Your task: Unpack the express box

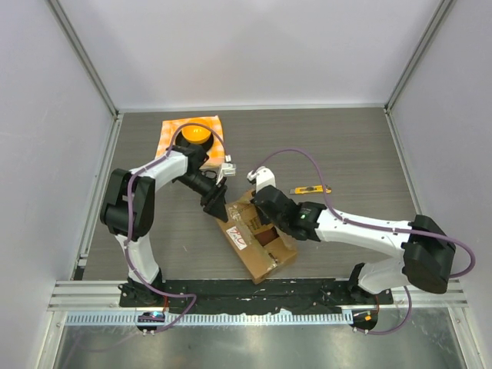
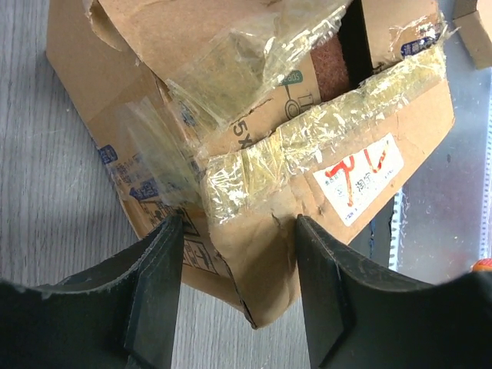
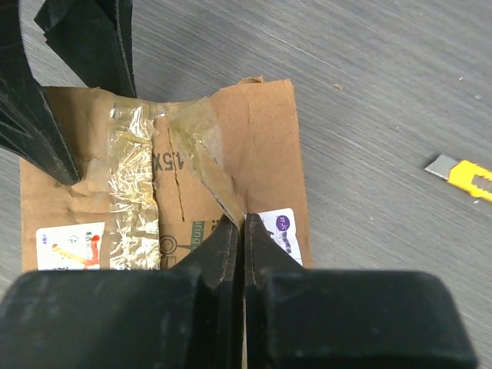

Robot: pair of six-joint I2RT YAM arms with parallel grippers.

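Note:
The express box [image 1: 261, 257] lies in the middle of the table, a brown carton with crumpled clear tape and a white sticker with red marks [image 2: 360, 178]. Its flaps are partly lifted. My left gripper [image 2: 238, 284] is closed on a torn flap corner of the box [image 2: 261, 100]; it sits at the box's far left corner [image 1: 217, 209]. My right gripper [image 3: 240, 227] is shut on the edge of a raised flap of the box [image 3: 254, 146], over the box's far end [image 1: 256, 207]. Something darker brown [image 2: 334, 65] shows in the opening.
A yellow utility knife [image 1: 311, 189] lies on the table to the right of the box, also in the right wrist view [image 3: 461, 175]. An orange checked cloth [image 1: 173, 132] with an orange round object [image 1: 196, 135] lies at the back left. Metal frame rails run along the near edge.

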